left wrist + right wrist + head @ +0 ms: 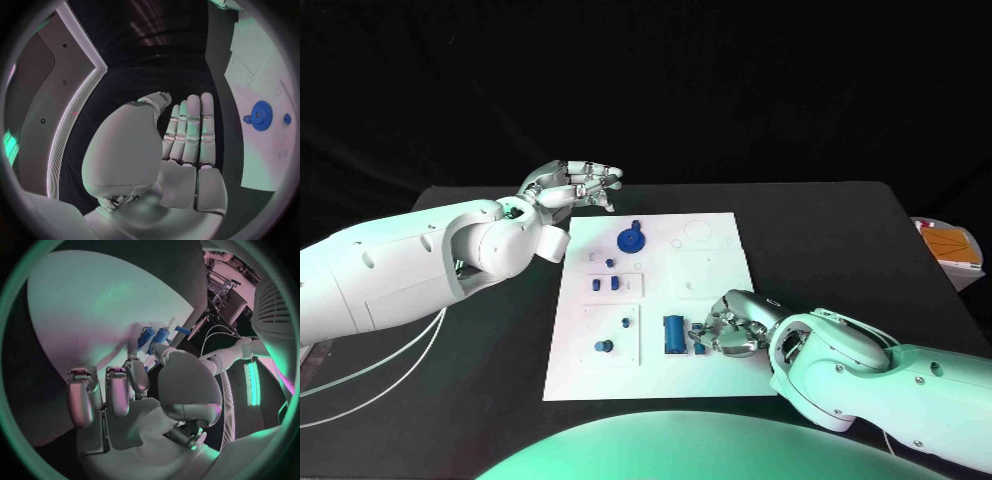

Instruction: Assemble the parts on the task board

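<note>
The white task board lies in the middle of the black table. On it a blue gear sits at the far end, small blue pegs in the middle, a blue knob and a blue cylinder lying on its side at the near end. My right hand hovers above the board's near right part. Its fingertips point toward the blue cylinder and a small blue piece beside it; a grip is not plain. My left hand hovers beyond the board's far left corner, fingers straight, holding nothing. The gear lies off to its side.
An orange and white object sits past the table's right edge. White cables hang under my left arm. Bare black table lies right of the board.
</note>
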Available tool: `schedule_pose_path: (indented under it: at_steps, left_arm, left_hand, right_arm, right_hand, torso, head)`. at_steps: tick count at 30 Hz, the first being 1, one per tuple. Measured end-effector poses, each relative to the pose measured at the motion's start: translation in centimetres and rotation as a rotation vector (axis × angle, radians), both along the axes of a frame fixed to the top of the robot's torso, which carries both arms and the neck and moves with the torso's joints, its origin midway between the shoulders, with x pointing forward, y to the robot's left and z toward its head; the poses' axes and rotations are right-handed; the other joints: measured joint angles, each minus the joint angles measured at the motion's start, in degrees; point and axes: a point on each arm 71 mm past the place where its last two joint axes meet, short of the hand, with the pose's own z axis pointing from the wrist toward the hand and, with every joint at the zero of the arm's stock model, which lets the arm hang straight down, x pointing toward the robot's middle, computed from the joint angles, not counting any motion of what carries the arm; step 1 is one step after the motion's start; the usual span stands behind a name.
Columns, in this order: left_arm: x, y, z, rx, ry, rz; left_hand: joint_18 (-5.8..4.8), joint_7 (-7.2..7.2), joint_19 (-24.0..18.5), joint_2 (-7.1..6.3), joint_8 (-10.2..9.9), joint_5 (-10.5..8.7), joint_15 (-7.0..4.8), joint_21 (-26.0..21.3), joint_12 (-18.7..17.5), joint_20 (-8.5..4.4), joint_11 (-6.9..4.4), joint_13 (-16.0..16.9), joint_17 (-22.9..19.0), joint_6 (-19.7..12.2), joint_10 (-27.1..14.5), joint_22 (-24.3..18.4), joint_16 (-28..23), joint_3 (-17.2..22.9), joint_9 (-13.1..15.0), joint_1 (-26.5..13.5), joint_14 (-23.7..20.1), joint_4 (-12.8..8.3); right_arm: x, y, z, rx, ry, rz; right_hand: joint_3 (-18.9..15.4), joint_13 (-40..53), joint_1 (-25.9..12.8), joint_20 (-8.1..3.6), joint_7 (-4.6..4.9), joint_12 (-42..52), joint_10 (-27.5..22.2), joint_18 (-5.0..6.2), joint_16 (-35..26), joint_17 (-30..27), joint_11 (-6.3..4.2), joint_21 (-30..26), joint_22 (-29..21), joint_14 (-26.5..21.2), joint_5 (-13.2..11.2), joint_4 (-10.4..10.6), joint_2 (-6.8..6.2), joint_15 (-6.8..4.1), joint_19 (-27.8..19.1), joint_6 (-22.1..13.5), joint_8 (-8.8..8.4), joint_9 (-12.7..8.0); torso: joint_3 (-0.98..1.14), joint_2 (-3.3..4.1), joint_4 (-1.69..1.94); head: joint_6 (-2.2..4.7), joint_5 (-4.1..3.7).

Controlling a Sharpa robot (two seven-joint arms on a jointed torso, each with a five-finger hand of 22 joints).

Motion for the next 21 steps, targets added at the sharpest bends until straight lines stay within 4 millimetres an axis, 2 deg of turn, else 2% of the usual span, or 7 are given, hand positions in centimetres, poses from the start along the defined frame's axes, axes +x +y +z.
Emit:
schedule_pose_path:
  at_steps: [5, 15, 21]
  left_arm:
    - [0.0, 0.0, 0.0, 0.000, 0.001, 0.000]
    - [0.0, 0.0, 0.0, 0.001, 0.002, 0.000]
    - [0.0, 0.2, 0.0, 0.002, 0.002, 0.002]
  left_hand:
    - [0.00, 0.00, 0.00, 0.00, 0.00, 0.00, 0.00, 0.00, 0.00, 0.00, 0.00, 0.00, 0.00, 0.00, 0.00, 0.00, 0.00, 0.00, 0.00, 0.00, 0.00, 0.00]
    - [0.00, 0.00, 0.00, 0.00, 0.00, 0.00, 0.00, 0.00, 0.00, 0.00, 0.00, 0.00, 0.00, 0.00, 0.00, 0.00, 0.00, 0.00, 0.00, 0.00, 0.00, 0.00]
    - [0.00, 0.00, 0.00, 0.00, 0.00, 0.00, 0.00, 0.00, 0.00, 0.00, 0.00, 0.00, 0.01, 0.00, 0.00, 0.00, 0.00, 0.00, 0.00, 0.00, 0.00, 0.00]
  right_arm:
    - [0.0, 0.0, 0.0, -0.002, -0.005, 0.002]
    - [0.0, -0.3, 0.1, -0.007, -0.012, 0.001]
    - [-0.4, -1.2, 0.4, -0.004, -0.016, -0.005]
  right_hand:
    - [-2.65, 0.00, -1.03, 0.00, 0.00, 0.00, 0.00, 0.00, 0.00, 0.00, 0.00, 0.00, 0.00, 0.00, -1.43, 0.01, -0.05, 0.00, 0.00, 0.00, 0.00, -0.08]
    - [-3.59, 0.00, -1.13, 0.00, 0.00, -0.24, 0.00, 0.00, 0.00, -0.01, 0.00, 0.00, -0.01, 0.00, -1.70, -0.30, 0.07, 0.01, 0.00, 0.00, 0.00, -0.11]
    - [-5.01, -0.01, 2.41, 0.00, 0.00, -0.24, 0.00, 0.00, 0.00, -0.01, 0.00, 0.00, -0.01, 0.00, -2.13, -0.45, -0.61, 0.01, 0.00, 0.00, 0.00, -0.18]
  torso:
    - [0.01, 0.00, 0.00]
    - [0.01, -0.01, -0.02]
    - [0.03, -0.04, -0.02]
  head:
    - [0.00, 0.02]
    - [0.00, 0.04]
    - [0.04, 0.04]
